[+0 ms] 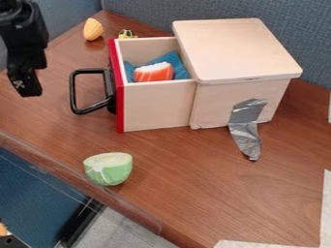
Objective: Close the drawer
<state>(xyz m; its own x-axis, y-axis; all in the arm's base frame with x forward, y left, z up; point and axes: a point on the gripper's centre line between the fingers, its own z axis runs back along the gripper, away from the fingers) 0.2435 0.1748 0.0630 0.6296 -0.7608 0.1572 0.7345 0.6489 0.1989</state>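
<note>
Presently, the drawer (156, 106) may be jammed if its handle (73, 92) is pushed off-centre (whether the end effector (27, 87) is open or closed cannot be told).

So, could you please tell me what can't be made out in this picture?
All in the camera view:
- Rear of the drawer: hidden inside the box.
- Drawer's floor: hidden by its near wall and the blue cloth.
- Small yellow thing: lower part behind the drawer's far wall; too small to identify.
- Black piece, lower left corner: cut off by the picture's edge.
</note>
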